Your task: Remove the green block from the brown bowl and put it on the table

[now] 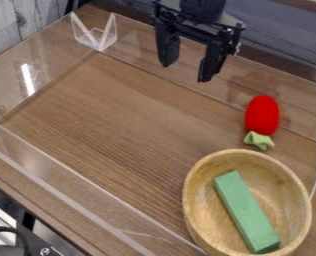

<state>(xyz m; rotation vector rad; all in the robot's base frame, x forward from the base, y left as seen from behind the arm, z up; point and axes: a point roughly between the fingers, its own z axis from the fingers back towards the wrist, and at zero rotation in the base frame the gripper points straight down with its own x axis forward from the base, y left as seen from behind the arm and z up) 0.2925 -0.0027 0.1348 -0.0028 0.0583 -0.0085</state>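
Green block [246, 210] lies flat inside bowl [201, 200], well below and right of gripper [188, 56]. Red toy [262, 118] on table [121, 110] between gripper and bowl, nearer bowl rim. Gripper jaws spread apart, grasping nothing, raised above tabletop. Clear acrylic wall [67, 195] along edge.

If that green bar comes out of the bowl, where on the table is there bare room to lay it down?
The widest bare stretch of table runs left of the brown bowl to the clear acrylic wall, below the open gripper. It is crowded on the right, where the red strawberry toy sits close above the bowl holding the green block.
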